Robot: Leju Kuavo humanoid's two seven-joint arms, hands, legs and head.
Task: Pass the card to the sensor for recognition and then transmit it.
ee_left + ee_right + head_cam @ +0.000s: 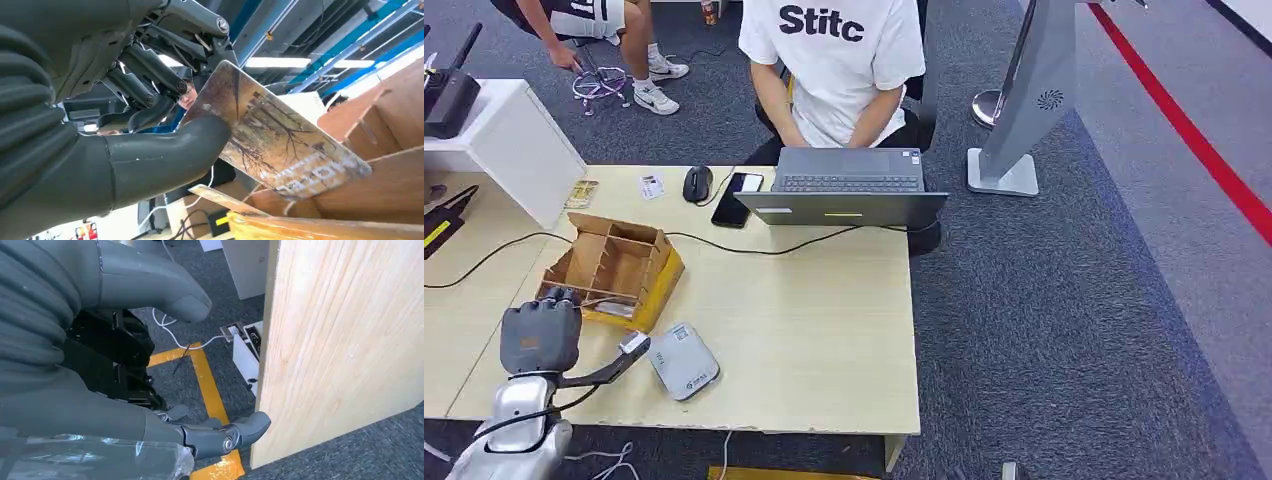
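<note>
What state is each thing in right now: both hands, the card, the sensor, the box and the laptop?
left hand: pinching the card, over the box's near edge.
card: held, tilted, above the box.
right hand: empty, hanging beside the table edge.
sensor: flat on the table, nothing on it.
cardboard box: open, dividers showing.
laptop: lid open.

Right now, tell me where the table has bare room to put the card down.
Widest free patch: the pale wood tabletop between the grey sensor pad, the black cable and the right edge. Crowded: the far edge with the grey laptop, black phone and mouse, and around the brown cardboard divider box.
</note>
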